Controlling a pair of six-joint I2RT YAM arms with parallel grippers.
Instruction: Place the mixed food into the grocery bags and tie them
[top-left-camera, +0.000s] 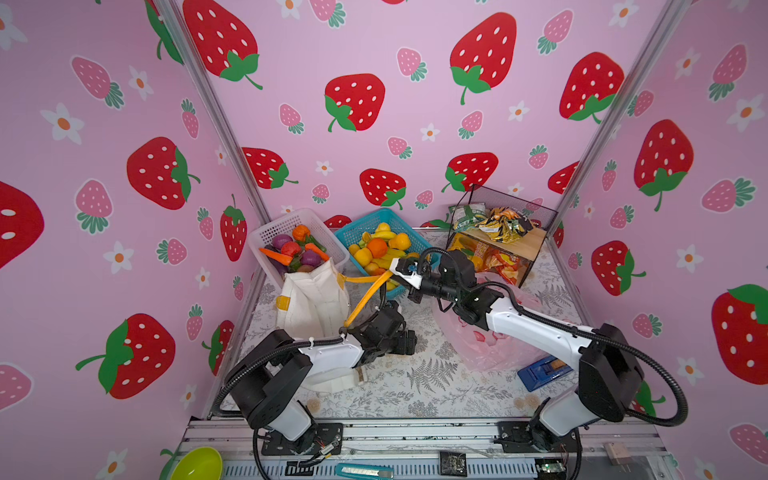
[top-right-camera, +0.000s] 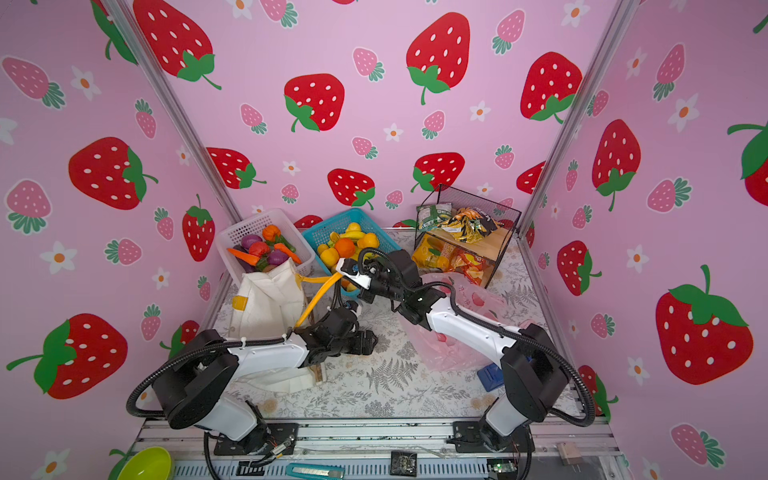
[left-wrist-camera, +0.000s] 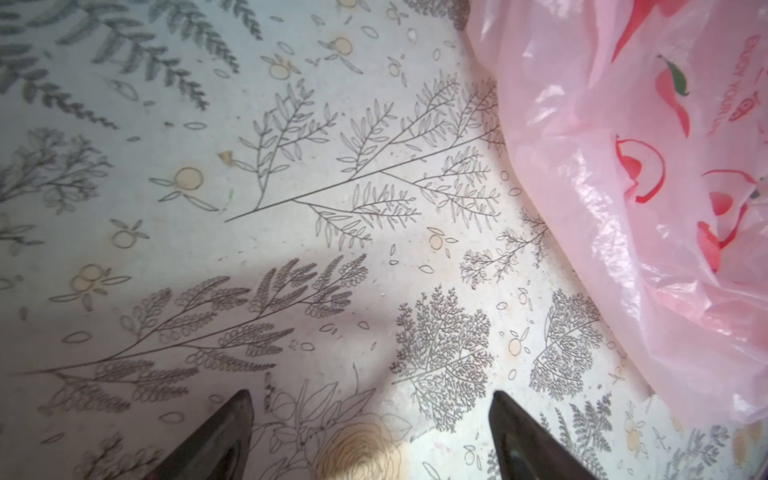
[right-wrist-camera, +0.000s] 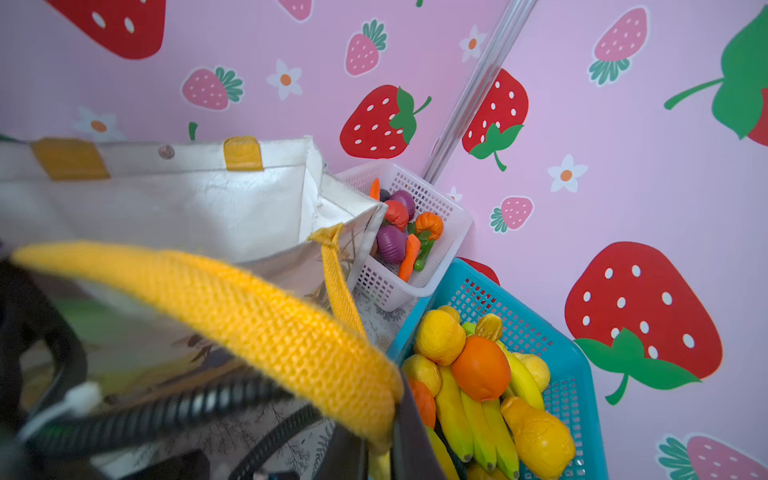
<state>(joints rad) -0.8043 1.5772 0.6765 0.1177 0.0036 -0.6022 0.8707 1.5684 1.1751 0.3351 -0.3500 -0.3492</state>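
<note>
Canvas tote (top-left-camera: 311, 299), white with yellow patches, stands upright at the left rear of the table, against the front of the white lattice basket (top-left-camera: 282, 226). Its yellow handle (top-left-camera: 365, 297) is drawn taut, sideways and upward from the mouth, to the right gripper (top-left-camera: 397, 272). That gripper sits left of the middle, above the near corner of the blue basket (top-left-camera: 357, 232), and is pinched closed on the loop. In the right wrist view the woven yellow handle (right-wrist-camera: 249, 307) crosses the frame and ends between the dark fingers of the right gripper (right-wrist-camera: 380, 449). Behind it the tote's mouth (right-wrist-camera: 187, 208) gapes, showing a silvery lining.

Just to the right of the tote, the left gripper (left-wrist-camera: 370, 395) hangs low over the leaf-printed tablecloth (left-wrist-camera: 291, 187), its fingers spread wide with nothing between them. Beside it lies the pink plastic bag (left-wrist-camera: 623, 208), thin, crumpled and printed with red fruit, under the right arm on the table's right half.

Toy fruits (top-left-camera: 377, 248) fill the blue basket. Snack packets (top-left-camera: 498, 224) sit on the wire rack (top-left-camera: 536, 212) at the right rear.
</note>
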